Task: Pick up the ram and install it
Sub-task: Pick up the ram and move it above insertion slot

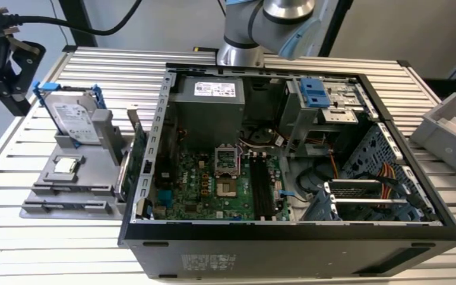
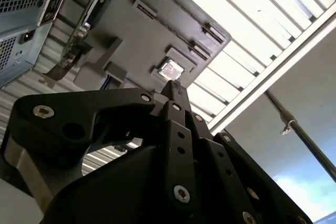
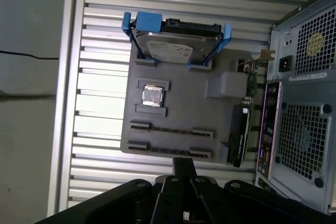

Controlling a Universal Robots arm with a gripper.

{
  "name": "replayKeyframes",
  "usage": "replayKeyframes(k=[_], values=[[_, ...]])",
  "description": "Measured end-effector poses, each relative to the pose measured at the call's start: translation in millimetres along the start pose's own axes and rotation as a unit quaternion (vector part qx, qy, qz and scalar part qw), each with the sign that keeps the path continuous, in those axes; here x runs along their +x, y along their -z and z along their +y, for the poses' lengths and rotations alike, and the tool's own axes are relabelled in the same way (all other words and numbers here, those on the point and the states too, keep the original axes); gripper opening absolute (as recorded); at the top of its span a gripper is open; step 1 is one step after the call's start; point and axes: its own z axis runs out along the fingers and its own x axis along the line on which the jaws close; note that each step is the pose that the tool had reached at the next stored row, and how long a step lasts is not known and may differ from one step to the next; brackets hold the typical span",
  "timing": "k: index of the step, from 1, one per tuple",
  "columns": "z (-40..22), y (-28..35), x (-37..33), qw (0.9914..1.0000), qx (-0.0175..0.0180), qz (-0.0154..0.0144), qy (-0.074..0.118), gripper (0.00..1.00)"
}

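jaws: my jaws (image 2: 173, 88) have their tips together in both wrist views, with nothing clamped that I can see.
position: hanging over the worktop (image 3: 100, 87), above the grey tray (image 3: 181, 106). Its nearest edge is just ahead of my tips.
ram: can't confirm where it is. The two long holders (image 3: 170, 129) just ahead of my jaws each show a thin dark line. Either could be the stick seen edge-on, but I cannot tell.
beyond the holders: processor chip (image 3: 152, 96), then the hard drive (image 3: 176, 45) at the tray end farthest from my jaws.
to one side: open computer case (image 1: 291, 148), with its memory slots (image 1: 261, 189) well apart from my jaws.
step: my read is the reach for pickup, install not begun.
next needs: jaws apart, squared across the stick's flat faces, then a straight descent. The holder is narrow, so there's little room for skew.
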Motion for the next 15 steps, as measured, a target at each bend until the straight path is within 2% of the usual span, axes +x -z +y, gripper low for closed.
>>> replayKeyframes(k=[7,15], values=[[0.1,0.0,0.0,0.99999,0.0000,0.0003,0.004,0.00],[0.9,0.0,0.1,0.99946,0.0007,0.0017,0.033,0.00]])
